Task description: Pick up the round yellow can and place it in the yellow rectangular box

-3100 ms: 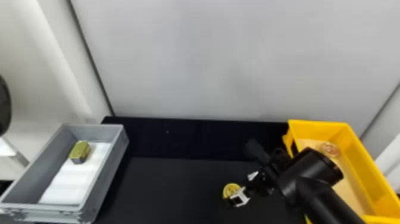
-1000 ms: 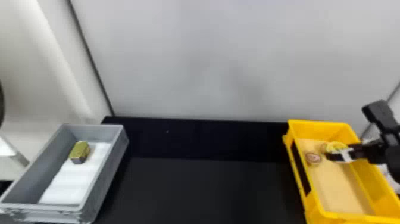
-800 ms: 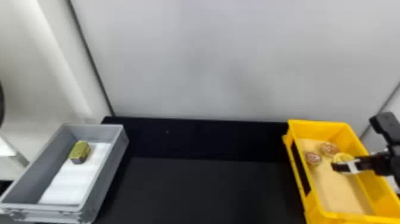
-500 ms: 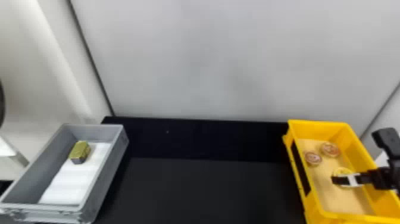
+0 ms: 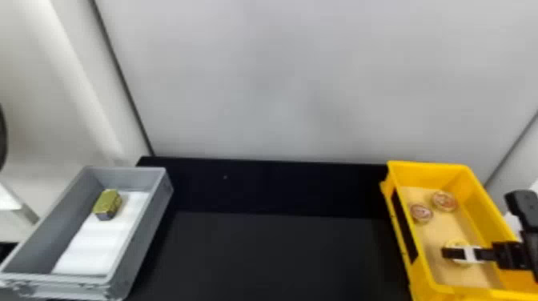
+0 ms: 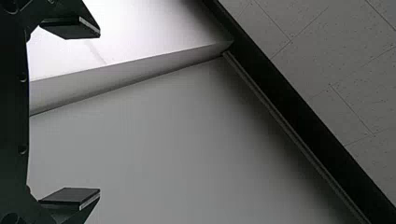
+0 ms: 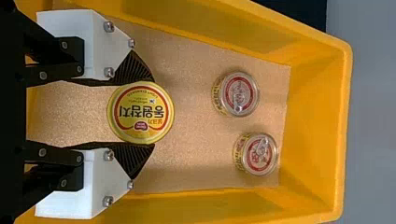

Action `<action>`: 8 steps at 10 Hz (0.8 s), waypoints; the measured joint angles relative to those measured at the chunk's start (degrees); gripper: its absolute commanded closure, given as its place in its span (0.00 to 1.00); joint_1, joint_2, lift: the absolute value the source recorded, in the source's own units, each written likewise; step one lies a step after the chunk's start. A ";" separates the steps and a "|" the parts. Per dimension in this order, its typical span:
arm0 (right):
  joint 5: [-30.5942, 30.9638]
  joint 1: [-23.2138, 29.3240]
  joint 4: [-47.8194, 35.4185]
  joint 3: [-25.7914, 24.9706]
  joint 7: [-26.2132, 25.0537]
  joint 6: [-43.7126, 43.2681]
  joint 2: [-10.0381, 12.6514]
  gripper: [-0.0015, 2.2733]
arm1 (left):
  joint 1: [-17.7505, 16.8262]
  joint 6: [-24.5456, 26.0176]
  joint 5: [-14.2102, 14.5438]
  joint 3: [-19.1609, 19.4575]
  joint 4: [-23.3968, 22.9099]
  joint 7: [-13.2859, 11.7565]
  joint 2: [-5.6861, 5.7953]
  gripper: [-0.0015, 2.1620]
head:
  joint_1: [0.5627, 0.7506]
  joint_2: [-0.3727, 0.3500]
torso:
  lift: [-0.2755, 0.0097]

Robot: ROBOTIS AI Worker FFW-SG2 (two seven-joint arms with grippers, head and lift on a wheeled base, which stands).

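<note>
- Round yellow can (image 7: 141, 112): clamped between the right gripper's (image 5: 452, 253) fingers, inside yellow rectangular box (image 5: 428, 176) at right, nearer than two small cans (image 5: 444, 201).
- Left gripper (image 6: 99, 112): spread wide at the fingers.
- At left: gray box (image 5: 138, 236).

Beyond the right hand (image 5: 453, 253) we see a broad, plain grey wall (image 5: 320, 80), with one thin dark seam (image 5: 516, 144) near that hand and another (image 5: 124, 84) well off to its left. Past the farther seam we find a paler wall (image 5: 60, 80). The black counter (image 5: 280, 256) stretches out to the right hand's left. Out ahead of the left hand (image 6: 99, 112), we see speckled tiles (image 6: 345, 51), a dark band (image 6: 299, 102) beside a smooth grey panel (image 6: 163, 144), and bright light on a white surface (image 6: 135, 32).
</note>
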 measured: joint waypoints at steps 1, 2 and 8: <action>-2.76 0.21 0.74 -0.03 -1.55 0.25 -0.42 0.32 | -0.13 -0.02 0.03 -0.09 0.00 -0.05 0.01 0.04 | 0.53 0.59 | 0.93; -5.68 0.54 1.33 -0.05 -3.25 0.41 -0.84 0.32 | -0.18 -0.07 0.05 -0.13 0.00 -0.12 0.02 0.04 | 0.53 0.59 | 0.93; -16.62 2.23 2.02 0.43 -8.84 1.00 -2.67 0.00 | -0.28 -0.29 0.17 -0.16 0.00 -0.33 0.22 0.04 | 0.53 0.59 | 0.93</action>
